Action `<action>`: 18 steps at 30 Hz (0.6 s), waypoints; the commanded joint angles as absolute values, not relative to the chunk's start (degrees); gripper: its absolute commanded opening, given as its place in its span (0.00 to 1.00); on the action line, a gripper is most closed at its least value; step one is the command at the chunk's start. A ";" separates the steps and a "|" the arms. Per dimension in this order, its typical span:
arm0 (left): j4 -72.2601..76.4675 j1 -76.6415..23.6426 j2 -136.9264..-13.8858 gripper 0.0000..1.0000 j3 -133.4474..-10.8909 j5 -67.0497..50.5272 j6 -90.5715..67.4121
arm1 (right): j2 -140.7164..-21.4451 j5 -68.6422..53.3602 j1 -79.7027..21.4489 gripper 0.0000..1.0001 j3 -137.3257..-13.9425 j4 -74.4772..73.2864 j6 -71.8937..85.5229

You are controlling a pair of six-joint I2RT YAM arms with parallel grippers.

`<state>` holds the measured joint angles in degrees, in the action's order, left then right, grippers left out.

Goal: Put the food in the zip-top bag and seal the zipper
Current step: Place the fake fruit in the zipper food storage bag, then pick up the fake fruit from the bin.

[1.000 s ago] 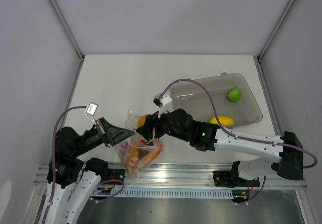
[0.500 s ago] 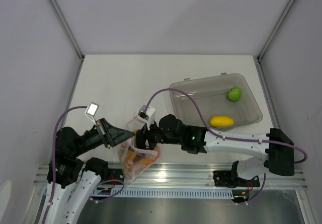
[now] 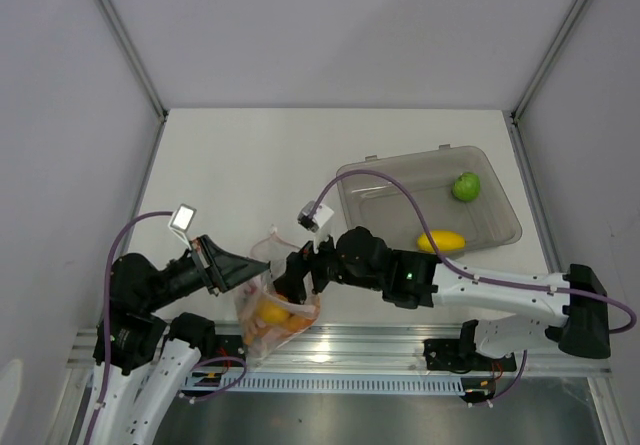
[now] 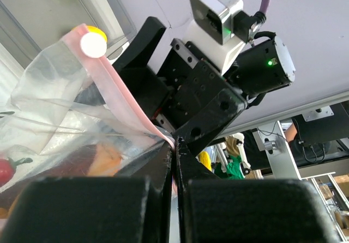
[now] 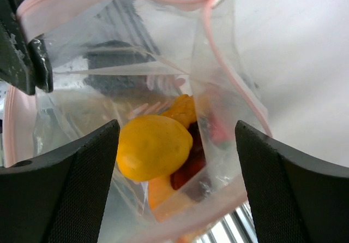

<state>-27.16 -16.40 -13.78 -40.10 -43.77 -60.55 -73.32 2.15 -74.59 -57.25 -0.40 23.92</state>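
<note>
Now | left claw (image 4: 173,147) clamps bag (image 4: 65,106) | right claw (image 5: 175,125) apart | bin (image 3: 385,200) holds 2 fruits (image 3: 465,186)

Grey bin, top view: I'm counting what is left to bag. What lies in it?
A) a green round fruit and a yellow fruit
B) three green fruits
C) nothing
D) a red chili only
A: the grey bin holds just the green round fruit near its far right corner and the yellow fruit by its near wall.
</note>
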 commanded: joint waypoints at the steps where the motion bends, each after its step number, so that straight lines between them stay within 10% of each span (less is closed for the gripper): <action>1: -24.26 -16.70 -12.66 0.01 -39.82 -43.86 -60.56 | -69.35 7.55 -74.97 0.87 -58.18 -5.09 23.64; 18: -23.90 -16.70 -13.80 0.00 -38.41 -44.91 -57.84 | -51.35 23.66 -52.22 0.87 -56.26 -29.09 34.36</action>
